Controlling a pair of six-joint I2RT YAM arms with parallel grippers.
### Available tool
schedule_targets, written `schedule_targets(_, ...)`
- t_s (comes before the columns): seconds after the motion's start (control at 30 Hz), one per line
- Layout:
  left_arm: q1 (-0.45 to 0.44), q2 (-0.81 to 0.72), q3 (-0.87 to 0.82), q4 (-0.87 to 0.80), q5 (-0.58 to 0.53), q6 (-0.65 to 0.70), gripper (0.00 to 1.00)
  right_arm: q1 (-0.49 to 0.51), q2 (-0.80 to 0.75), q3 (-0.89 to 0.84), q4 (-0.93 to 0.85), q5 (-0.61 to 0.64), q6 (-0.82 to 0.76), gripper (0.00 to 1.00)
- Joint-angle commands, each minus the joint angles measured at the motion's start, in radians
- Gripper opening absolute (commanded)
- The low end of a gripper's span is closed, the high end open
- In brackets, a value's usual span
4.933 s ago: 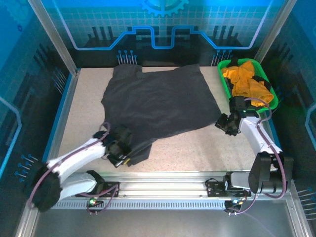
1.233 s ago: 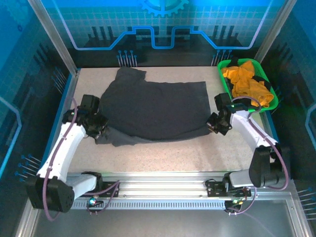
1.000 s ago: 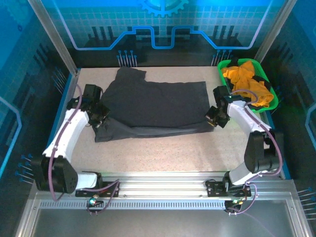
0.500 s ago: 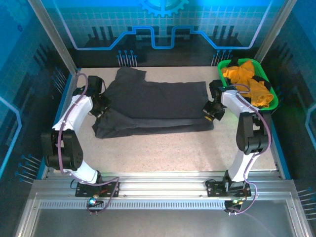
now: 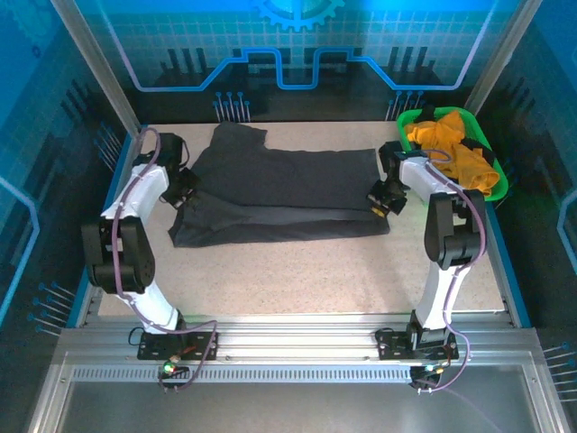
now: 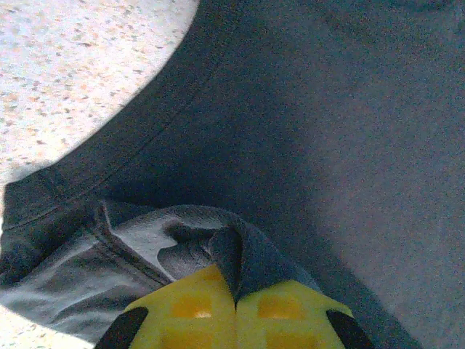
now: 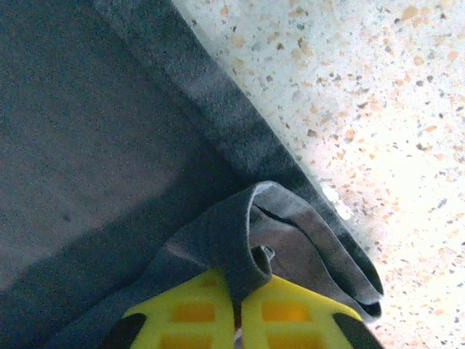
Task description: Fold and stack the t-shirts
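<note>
Charcoal t-shirt (image 5: 279,194) clamped by left gripper (image 6: 234,291) and right gripper (image 7: 236,291), orange t-shirt (image 5: 446,153) in green basket (image 5: 503,183) nearby

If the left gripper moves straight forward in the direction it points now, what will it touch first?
Most likely the dark charcoal-grey cloth t-shirt itself: the left gripper, shut on a fold, faces its flat layer, though depth is unclear.

The yellow pincer (image 6: 235,309) pinches a bunched fold of the dark grey t-shirt (image 6: 327,131) above the speckled counter (image 6: 73,65).
</note>
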Motion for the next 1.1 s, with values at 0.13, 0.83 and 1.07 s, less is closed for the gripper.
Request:
schedule_targets(0.13,0.045,-0.010,0.068,-0.070,0.014,0.060,0.65,-0.042,-0.022,0.083,-0.049,0.020,-0.069,0.54)
schedule_targets(0.83,0.287,-0.140,-0.470,0.172,0.286,-0.126,0.51,-0.093,-0.205,-0.389,0.206,-0.139,-0.182,0.62)
schedule_targets(1.07,0.286,-0.032,-0.452,0.268,0.321,-0.129,0.27,-0.094,-0.134,-0.348,0.234,-0.130,-0.152,0.51)
